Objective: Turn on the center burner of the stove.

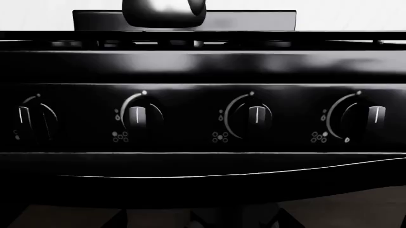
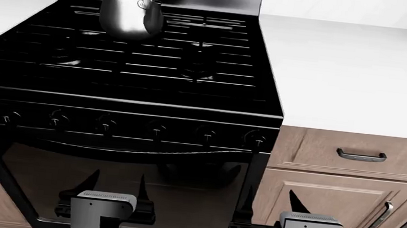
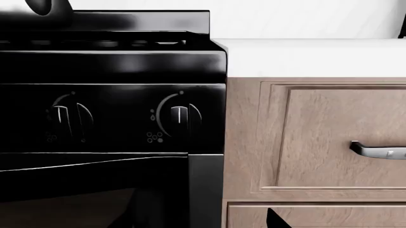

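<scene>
1. My left gripper: low before the oven door, well short of the knob row; dark fingers pointing up and forward, spread apart, nothing between them.

2. My right gripper: level with the left, at the seam where the stove meets the wooden cabinet; fingers likewise parted and empty. In both wrist views only dark finger tips show at the frame edge.

3. Stove: glossy black, directly ahead of me, filling the middle and left of the head view. Knobs in a row along its front panel; six countable from the head, the leftmost part cut off. Left wrist view shows four knobs, white marks upright; right wrist view shows two, also upright. The small burner symbols beside them are too fine to read.

4. Grates: black bars, burners beneath hard to separate from the dark.

5. Kettle: shiny metal, on the rear left grate; handle top cropped.

6. White counter: right of the stove, drawer handle below it.
</scene>
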`<state>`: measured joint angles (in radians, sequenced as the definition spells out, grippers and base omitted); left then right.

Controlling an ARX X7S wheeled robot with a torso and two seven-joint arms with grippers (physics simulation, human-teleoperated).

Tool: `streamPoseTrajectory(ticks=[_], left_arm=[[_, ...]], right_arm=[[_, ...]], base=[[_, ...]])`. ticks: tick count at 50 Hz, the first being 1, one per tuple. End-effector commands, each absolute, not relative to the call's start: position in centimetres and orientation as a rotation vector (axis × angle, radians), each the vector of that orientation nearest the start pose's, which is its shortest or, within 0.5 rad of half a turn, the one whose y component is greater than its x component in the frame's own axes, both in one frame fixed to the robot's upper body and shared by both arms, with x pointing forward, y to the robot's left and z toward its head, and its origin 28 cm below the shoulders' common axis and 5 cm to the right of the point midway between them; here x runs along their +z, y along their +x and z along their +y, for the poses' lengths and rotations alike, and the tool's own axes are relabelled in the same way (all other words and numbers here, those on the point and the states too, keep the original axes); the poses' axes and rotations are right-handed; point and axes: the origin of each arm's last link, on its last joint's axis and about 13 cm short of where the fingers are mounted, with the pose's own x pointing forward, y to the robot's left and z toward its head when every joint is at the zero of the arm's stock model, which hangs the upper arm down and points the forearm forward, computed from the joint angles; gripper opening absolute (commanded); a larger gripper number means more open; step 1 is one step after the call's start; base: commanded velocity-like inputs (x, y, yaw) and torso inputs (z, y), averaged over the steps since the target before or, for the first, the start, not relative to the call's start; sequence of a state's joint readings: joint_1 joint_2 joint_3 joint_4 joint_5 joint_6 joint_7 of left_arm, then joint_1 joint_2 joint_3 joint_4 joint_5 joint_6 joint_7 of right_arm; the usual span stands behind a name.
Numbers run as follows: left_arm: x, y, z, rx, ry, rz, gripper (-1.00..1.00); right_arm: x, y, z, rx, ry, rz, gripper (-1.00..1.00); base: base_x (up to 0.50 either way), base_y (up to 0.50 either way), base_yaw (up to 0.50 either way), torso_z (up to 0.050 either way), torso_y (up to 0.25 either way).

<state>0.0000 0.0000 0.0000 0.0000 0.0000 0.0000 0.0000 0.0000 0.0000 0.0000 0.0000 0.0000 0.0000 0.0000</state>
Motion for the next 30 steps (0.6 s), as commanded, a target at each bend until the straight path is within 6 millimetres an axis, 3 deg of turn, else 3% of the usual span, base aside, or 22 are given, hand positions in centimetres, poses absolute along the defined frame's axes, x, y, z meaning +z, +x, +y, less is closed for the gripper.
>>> streamPoseTrajectory(ticks=[1, 18, 30], left_arm=[[1.27, 20.98, 20.54, -0.002, 0.001, 0.000, 1.00], [1.25, 20.79, 20.58, -0.006, 0.002, 0.002, 1.00], [1.40, 20.74, 20.67, -0.004, -0.016, -0.006, 1.00]], right_arm=[[1.31, 21.02, -9.63, 0.001, 0.001, -0.003, 1.00], [1.45, 20.95, -9.55, 0.017, 0.008, -0.005, 1.00], [1.39, 21.01, -9.53, 0.019, 0.006, 0.003, 1.00]], base=[[0.00, 0.00, 0.00, 0.000, 0.000], [0.00, 0.00, 0.00, 0.000, 0.000], [0.00, 0.50, 0.00, 0.000, 0.000]])
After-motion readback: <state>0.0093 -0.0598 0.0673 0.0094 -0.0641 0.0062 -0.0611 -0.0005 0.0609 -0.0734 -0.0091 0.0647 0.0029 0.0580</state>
